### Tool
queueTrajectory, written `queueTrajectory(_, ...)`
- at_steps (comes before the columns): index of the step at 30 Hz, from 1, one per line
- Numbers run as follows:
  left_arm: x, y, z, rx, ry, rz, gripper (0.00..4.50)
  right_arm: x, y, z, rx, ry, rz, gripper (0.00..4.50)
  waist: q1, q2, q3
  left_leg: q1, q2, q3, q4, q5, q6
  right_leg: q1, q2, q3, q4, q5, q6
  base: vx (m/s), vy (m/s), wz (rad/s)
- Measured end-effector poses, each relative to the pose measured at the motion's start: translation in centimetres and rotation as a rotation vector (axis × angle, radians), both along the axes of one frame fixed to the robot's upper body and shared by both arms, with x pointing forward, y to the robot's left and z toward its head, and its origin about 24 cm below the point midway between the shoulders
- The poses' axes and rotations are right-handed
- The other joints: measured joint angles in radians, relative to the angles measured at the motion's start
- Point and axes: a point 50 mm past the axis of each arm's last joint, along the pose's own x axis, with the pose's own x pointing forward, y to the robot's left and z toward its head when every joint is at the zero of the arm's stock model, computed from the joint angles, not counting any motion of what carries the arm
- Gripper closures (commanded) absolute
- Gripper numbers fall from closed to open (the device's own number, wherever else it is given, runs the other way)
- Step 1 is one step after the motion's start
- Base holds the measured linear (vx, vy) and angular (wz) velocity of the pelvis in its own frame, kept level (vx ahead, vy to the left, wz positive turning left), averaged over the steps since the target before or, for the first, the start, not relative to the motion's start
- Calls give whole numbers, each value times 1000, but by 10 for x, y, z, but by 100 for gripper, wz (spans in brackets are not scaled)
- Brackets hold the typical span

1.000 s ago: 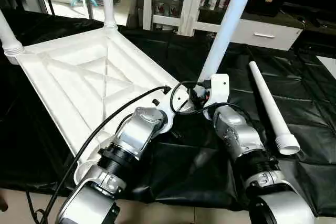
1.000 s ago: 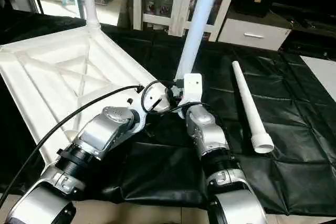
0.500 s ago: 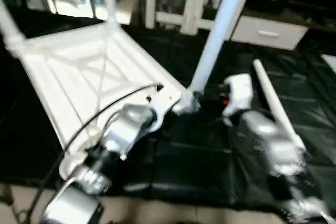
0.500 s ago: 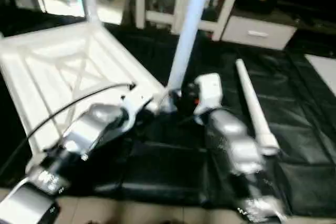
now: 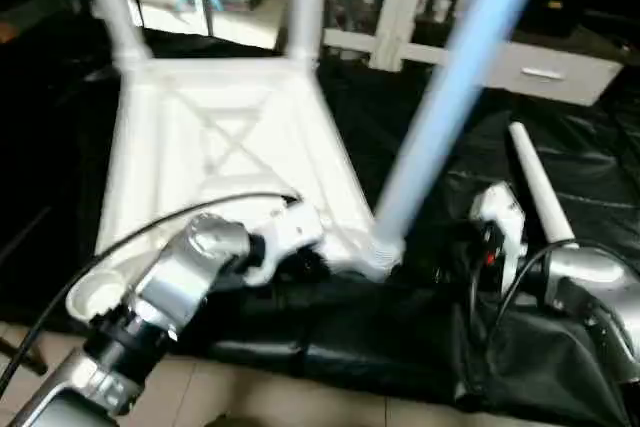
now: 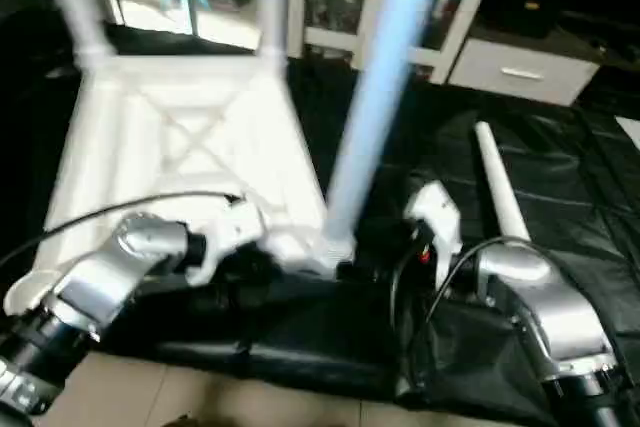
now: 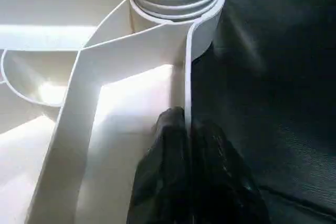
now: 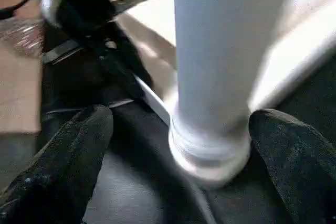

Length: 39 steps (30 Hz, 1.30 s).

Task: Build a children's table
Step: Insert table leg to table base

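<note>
We clamp the left pincer (image 7: 185, 129) shut on the rim of the inverted white plastic tabletop (image 5: 215, 147), turning it on the black-covered bench (image 5: 590, 167), while our right pincer (image 8: 210, 124) stands wide open around the near-corner white tapered tube leg (image 5: 450, 107).

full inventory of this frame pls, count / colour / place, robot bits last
white plastic rectangular tabletop: 1, white, upside down on the black cloth, X-ribbed underside up.
fitted white tapered tube legs: 3, white, standing in corner sockets, two far, one near the robot.
loose white tube leg: 1, white, lying on the cloth right of the tabletop.
black cloth: 1, black, under everything.
white cabinet: 1, white, behind the work area.
left pincer: 1, black fingers, shut on the tabletop's rim wall near the fitted leg.
right pincer: 1, black fingers, open, either side of the near leg's base, not touching.
</note>
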Motion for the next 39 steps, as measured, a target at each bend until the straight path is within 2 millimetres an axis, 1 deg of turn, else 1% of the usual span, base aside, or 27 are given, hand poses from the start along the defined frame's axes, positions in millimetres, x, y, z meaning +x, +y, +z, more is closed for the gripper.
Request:
queueTrajectory(6,-9,0,-1,0,22,-69,450,-1,7,-1,-10,-1,91,1,-3,-1,0,-1,0,-1,5,0,0,1,0,2,3,-3,6,0,0,0)
queueTrajectory(10,-9,0,-1,2,24,-71,450,-1,6,-9,-46,15,114,1,-3,-2,0,-1,0,-1,6,0,0,1,0,3,4,-3,6,0,0,0)
queueTrajectory(13,-9,0,-1,2,24,-72,450,0,5,-10,-60,9,122,1,-3,-3,0,-1,0,-1,6,0,0,1,0,4,6,-3,6,0,0,0)
queueTrajectory(14,-9,0,-1,2,23,-73,450,1,3,-10,-67,8,121,28,-3,-3,0,-1,0,-1,6,0,0,1,0,4,6,-3,6,0,0,0)
queueTrajectory(17,-9,0,-1,4,21,-72,450,2,2,-10,-69,5,128,40,-3,-4,0,-1,0,-1,6,0,0,1,0,4,7,-3,7,0,0,0)
queueTrajectory(18,-9,0,-1,4,20,-71,450,3,1,-11,-69,9,124,66,-3,-4,0,-1,0,-1,7,0,0,1,0,5,7,-3,7,0,0,0)
queueTrajectory(22,-9,1,-1,5,19,-70,450,5,2,-11,-71,3,125,97,-3,-6,0,-1,0,0,7,0,0,1,0,5,7,-3,7,0,0,0)
queueTrajectory(23,-9,1,-1,5,18,-70,450,5,2,-12,-69,-1,126,97,-3,-6,0,-1,0,0,7,0,0,1,0,5,8,-3,6,0,0,0)
queueTrajectory(25,-9,1,-1,6,18,-70,450,6,4,-14,-62,-5,124,124,-4,-6,0,-1,0,0,7,0,0,1,0,5,8,-3,6,0,0,0)
queueTrajectory(28,-9,1,-1,7,18,-70,450,8,5,-15,-66,-12,122,133,-3,-7,0,-1,0,0,8,0,0,1,0,6,8,-3,6,0,0,0)
queueTrajectory(30,-9,1,-1,8,17,-70,450,9,5,-15,-66,-12,124,160,-4,-7,0,-1,0,0,8,0,0,1,0,6,9,-3,6,0,0,0)
queueTrajectory(31,-9,1,-1,8,17,-70,450,9,5,-15,-67,-12,123,160,-4,-7,0,-1,0,0,8,0,0,1,0,6,9,-3,6,0,0,0)
queueTrajectory(35,-8,1,-2,11,16,-70,450,10,6,-15,-69,-19,126,195,-3,-8,0,-1,0,0,9,0,0,1,0,6,9,-3,6,0,0,0)
queueTrajectory(39,-8,1,-2,13,16,-69,450,10,6,-15,-61,-25,128,209,-4,-9,0,0,0,0,10,0,0,1,0,6,11,-3,6,0,0,0)
